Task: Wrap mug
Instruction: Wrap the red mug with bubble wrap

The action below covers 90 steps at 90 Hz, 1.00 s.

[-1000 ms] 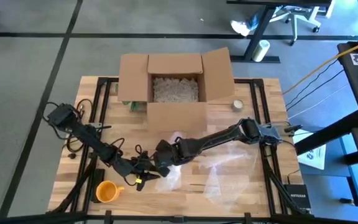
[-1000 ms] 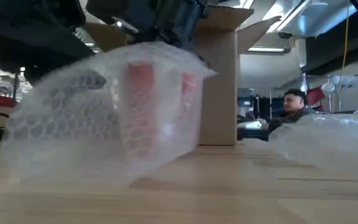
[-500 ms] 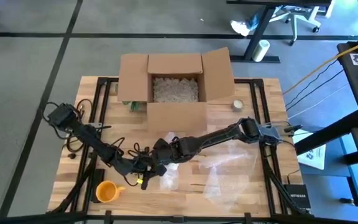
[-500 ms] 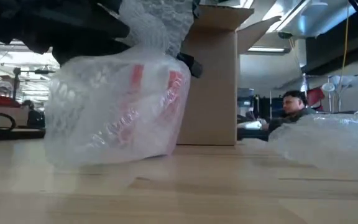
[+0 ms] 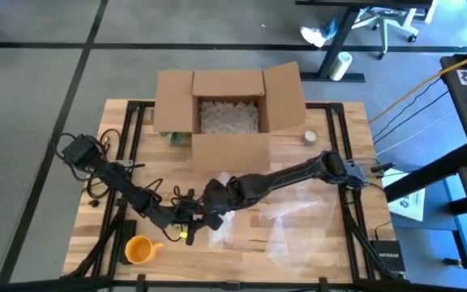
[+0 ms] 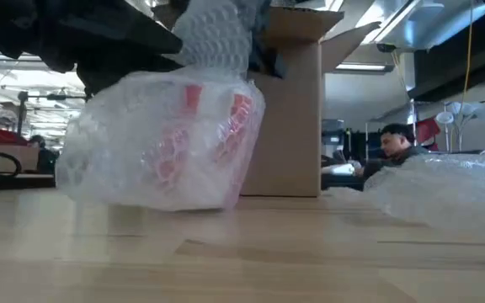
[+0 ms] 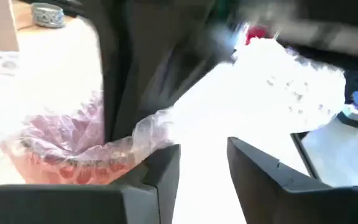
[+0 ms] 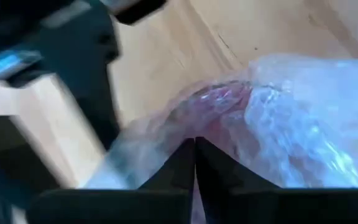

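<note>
A red mug (image 6: 194, 135) sits inside clear bubble wrap (image 6: 158, 151) near the middle of the table's front. The wrap is gathered into a neck (image 6: 217, 38) above the mug. My right gripper (image 8: 195, 163) is shut on this wrap and stands over the bundle (image 5: 220, 231). My left gripper (image 7: 204, 168) is open just left of the bundle. A loose wrap edge (image 7: 157, 124) lies beside one of its fingers; I cannot tell whether they touch. My right gripper pinches the gathered bubble wrap (image 8: 211, 127) between its two shut fingers, coming from above. The red mug shows through the wrap just beyond the fingertips. The bundle hangs below the neck, its left underside (image 6: 99, 198) raised a little off the table.
An orange mug (image 5: 139, 250) stands at the front left. An open cardboard box (image 5: 229, 113) with filler is at the back, a tape roll (image 5: 310, 136) to its right. A second bubble wrap sheet (image 5: 298, 219) lies at the front right. A person sits beyond the table.
The wrap, spread wide and low around the mug a second ago, has been drawn up into a neck above it. The bundle has grown narrower and its left underside has risen slightly from the table. My right gripper has stayed over the bundle.
</note>
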### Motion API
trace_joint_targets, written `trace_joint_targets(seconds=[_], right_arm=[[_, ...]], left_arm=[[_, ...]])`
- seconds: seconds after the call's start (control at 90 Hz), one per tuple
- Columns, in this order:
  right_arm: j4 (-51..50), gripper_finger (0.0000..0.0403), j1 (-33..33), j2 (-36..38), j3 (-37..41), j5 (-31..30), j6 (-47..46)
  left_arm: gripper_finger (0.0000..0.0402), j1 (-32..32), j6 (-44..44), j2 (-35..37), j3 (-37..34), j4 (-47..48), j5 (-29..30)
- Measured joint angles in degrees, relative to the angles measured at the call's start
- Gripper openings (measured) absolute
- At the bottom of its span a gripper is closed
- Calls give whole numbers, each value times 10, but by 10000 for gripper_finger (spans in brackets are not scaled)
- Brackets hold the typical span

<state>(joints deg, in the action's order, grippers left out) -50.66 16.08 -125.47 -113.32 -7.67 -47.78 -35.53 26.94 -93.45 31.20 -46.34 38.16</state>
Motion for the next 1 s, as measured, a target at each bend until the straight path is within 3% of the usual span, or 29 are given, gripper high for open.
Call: trace_joint_targets(seconds=[0.3,0.533,0.711,0.878,1.0], right_arm=[[-33,0,5,45,0,24,16],[-2,0,30,87,-1,-28,50],[53,0,55,80,-2,42,79],[-6,0,57,64,7,51,59],[-51,0,51,59,6,10,46]], left_arm=[[117,1,0,0,0,7,19],[117,4,1,0,-1,8,22],[117,14,3,0,-1,8,22],[117,17,12,0,-1,7,23],[117,15,15,0,-1,7,23]])
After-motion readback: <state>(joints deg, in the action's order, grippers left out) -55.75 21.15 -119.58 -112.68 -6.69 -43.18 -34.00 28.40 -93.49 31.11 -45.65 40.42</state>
